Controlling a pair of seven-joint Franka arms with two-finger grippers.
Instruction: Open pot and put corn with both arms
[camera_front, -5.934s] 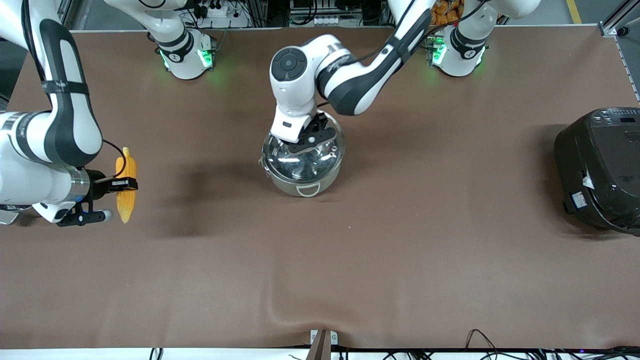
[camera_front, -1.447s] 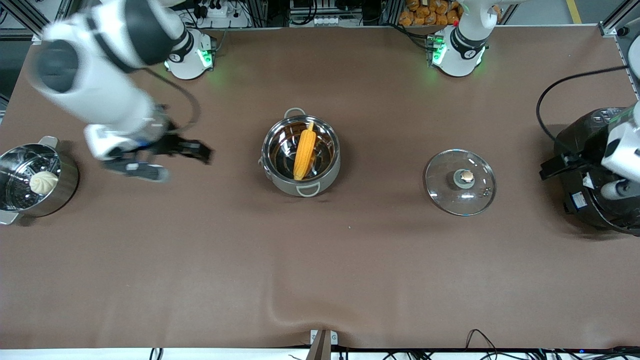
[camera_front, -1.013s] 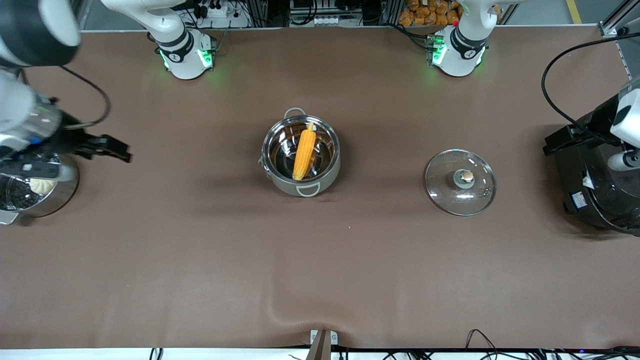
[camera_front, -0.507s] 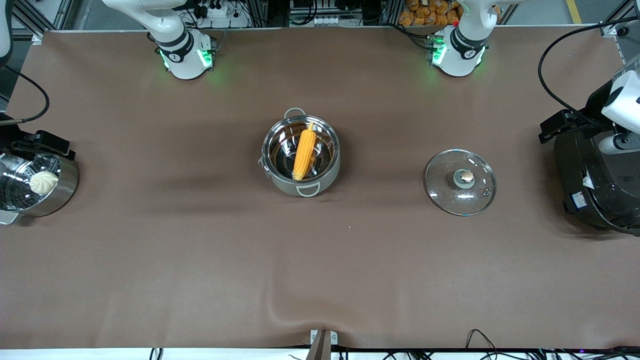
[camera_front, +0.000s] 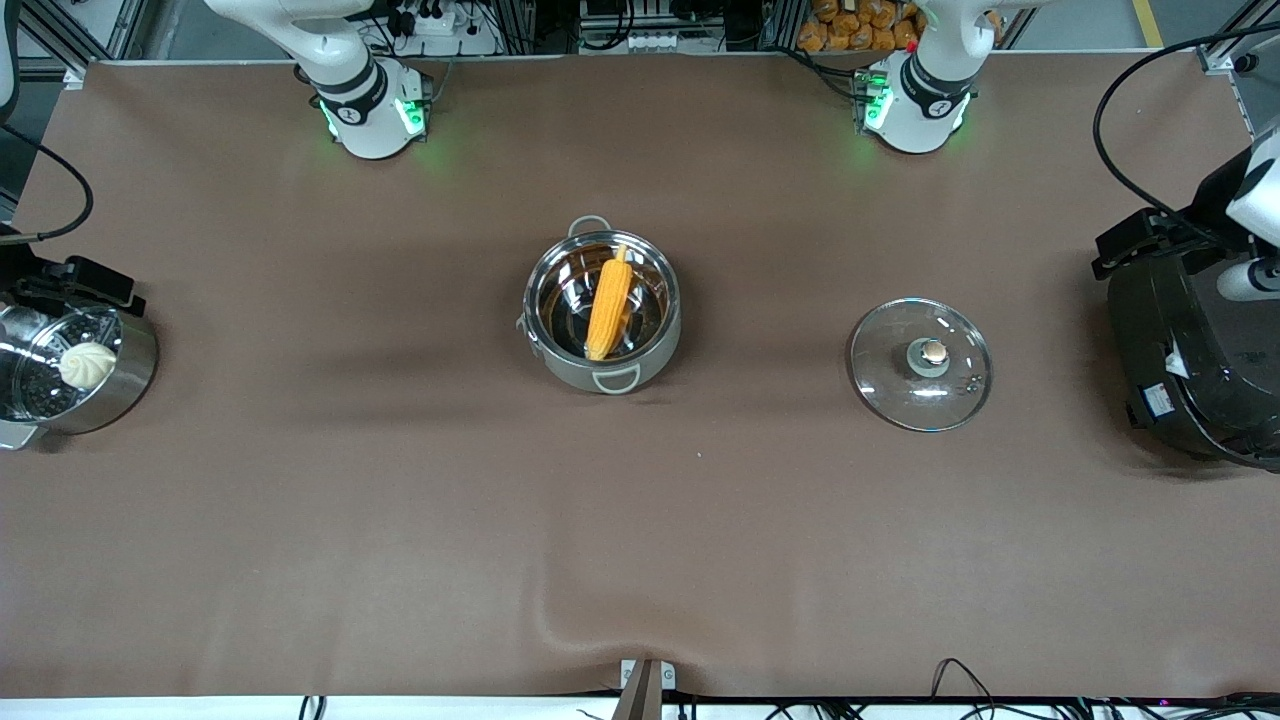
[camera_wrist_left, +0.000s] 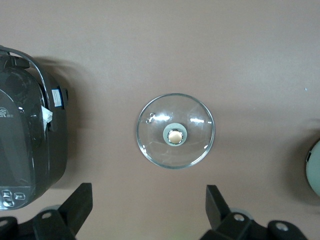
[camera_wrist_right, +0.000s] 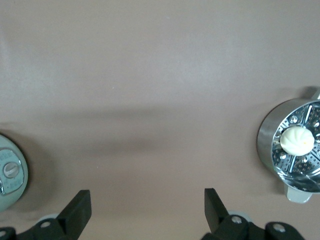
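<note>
The pot (camera_front: 602, 312) stands open mid-table with the corn (camera_front: 608, 303) lying inside it, pale tip toward the arms' bases. Its lid (camera_front: 920, 364) lies flat on the table beside the pot, toward the left arm's end.

The left gripper (camera_wrist_left: 149, 212) hangs released over the cooker (camera_front: 1195, 340). The right gripper (camera_wrist_right: 147, 212), also released and empty, hangs by the steamer (camera_front: 62, 370), well apart from the pot.

Robot lab: aluminium framing (camera_front: 1235, 45), cables (camera_front: 965, 672) (brown-covered table (camera_front: 400, 520)).
</note>
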